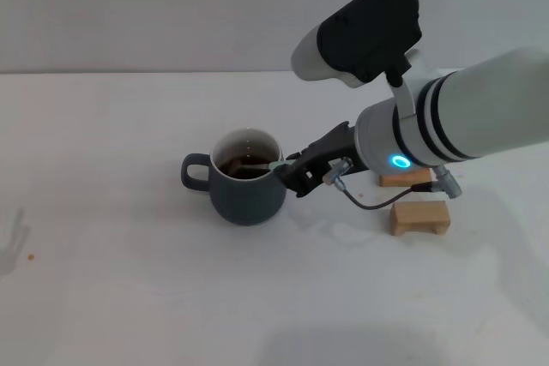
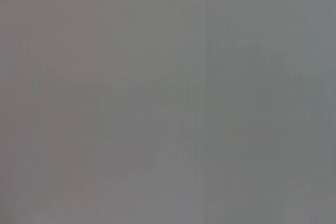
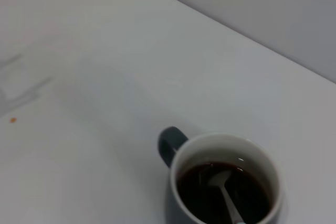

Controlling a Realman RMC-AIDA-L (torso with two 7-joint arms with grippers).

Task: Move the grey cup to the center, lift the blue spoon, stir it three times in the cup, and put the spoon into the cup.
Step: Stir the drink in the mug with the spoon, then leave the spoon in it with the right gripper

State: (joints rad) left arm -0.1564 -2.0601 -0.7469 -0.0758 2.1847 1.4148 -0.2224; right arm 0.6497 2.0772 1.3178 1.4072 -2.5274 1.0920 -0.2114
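The grey cup (image 1: pixel 249 196) stands near the middle of the white table, handle toward my left, with dark brown liquid inside. The blue spoon (image 1: pixel 260 161) leans in it, its metal bowl (image 3: pixel 219 180) in the liquid and its pale handle end over the rim on the side facing my right gripper. My right gripper (image 1: pixel 292 174) sits just right of the cup at rim height, gripping that handle end. In the right wrist view the cup (image 3: pixel 220 139) is seen from above. My left arm is out of view.
Two small wooden blocks (image 1: pixel 420 217) (image 1: pixel 405 179) lie right of the cup, partly under my right arm. A tiny orange speck (image 1: pixel 31 255) lies at the far left. The left wrist view shows only a plain grey surface.
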